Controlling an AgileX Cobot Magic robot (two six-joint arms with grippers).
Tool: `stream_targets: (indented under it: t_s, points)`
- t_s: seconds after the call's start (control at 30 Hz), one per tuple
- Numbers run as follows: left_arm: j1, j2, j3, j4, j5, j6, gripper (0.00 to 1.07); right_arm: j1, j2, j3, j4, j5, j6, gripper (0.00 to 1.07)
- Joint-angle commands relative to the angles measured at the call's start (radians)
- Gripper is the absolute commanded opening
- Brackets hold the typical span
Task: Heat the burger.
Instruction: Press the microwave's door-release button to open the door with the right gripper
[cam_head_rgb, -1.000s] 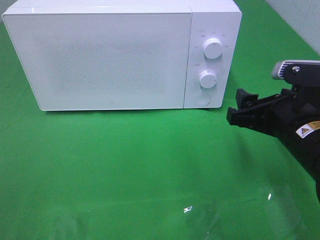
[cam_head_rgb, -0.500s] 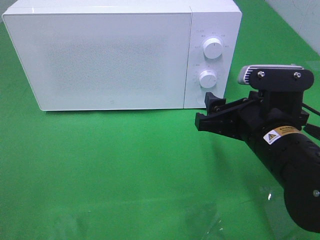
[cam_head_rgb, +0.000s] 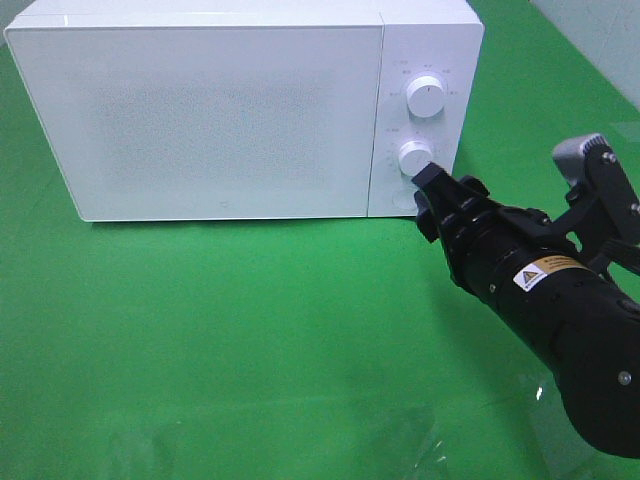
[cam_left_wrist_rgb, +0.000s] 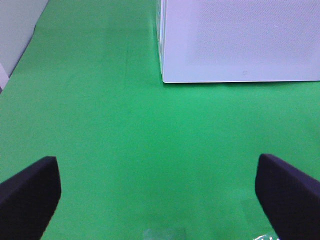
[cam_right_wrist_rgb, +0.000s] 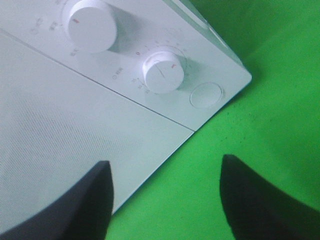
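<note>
Nearest, left gripper (cam_left_wrist_rgb: 159, 200): black, shown only by its own wrist camera. Its two fingers (cam_left_wrist_rgb: 30, 197) stand wide apart with nothing between them, above bare cloth.
Clear film (cam_head_rgb: 405, 440): a glossy transparent patch lying flat on the cloth at the near edge.
Table cover (cam_head_rgb: 250, 330): bright green cloth, spread under everything.
Right gripper (cam_head_rgb: 450, 186): black, on a thick black arm (cam_head_rgb: 560, 320) with a yellow warning sticker. It reaches in from the right and points at the control strip (cam_head_rgb: 455, 60) of the white boxy microwave oven (cam_head_rgb: 210, 120). Jaws are apart and hold nothing; whether a fingertip touches the panel cannot be told.
Microwave oven: stands on the cloth toward the far side, its speckled door shut.
Control strip: right of the door, with an upper white knob (cam_head_rgb: 426, 96), a lower white knob (cam_head_rgb: 414, 156) just beside the right gripper's tip, and a flat round button (cam_right_wrist_rgb: 205, 94) below them.
Burger: in none of the views; where it is cannot be told.
Wall (cam_head_rgb: 600, 35): pale, beyond the cloth's far right corner.
</note>
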Motion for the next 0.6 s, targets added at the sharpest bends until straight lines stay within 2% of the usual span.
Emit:
stream_targets:
  t_s: [0.03,0.07,0.1,0.17,0.2,0.23,0.27,0.3,0.6]
  points:
    - [0.004,-0.006,0.003,-0.009,-0.01,-0.001,0.98,0.0,0.0,-0.009,-0.024,0.015,0.196,0.45]
    - [0.004,-0.006,0.003,-0.009,-0.01,-0.001,0.98,0.0,0.0,-0.009,-0.029,0.015,0.288,0.34]
    - [0.004,-0.006,0.003,-0.009,-0.01,-0.001,0.98,0.0,0.0,-0.009,-0.029,0.015,0.288,0.34]
    - [0.004,-0.006,0.003,-0.009,-0.01,-0.001,0.98,-0.001,0.0,-0.009,-0.027,0.015,0.364,0.16]
    - [0.004,-0.006,0.003,-0.009,-0.01,-0.001,0.98,-0.001,0.0,-0.009,-0.027,0.015,0.364,0.16]
    - [0.004,-0.006,0.003,-0.009,-0.01,-0.001,0.98,-0.001,0.0,-0.009,-0.017,0.015,0.385,0.05]
    - [0.004,-0.006,0.003,-0.009,-0.01,-0.001,0.98,-0.001,0.0,-0.009,-0.017,0.015,0.385,0.05]
    - [0.004,-0.006,0.003,-0.009,-0.01,-0.001,0.98,-0.001,0.0,-0.009,-0.005,0.015,0.406,0.0]
    - [0.004,-0.006,0.003,-0.009,-0.01,-0.001,0.98,-0.004,0.004,-0.009,0.072,0.011,0.423,0.0]
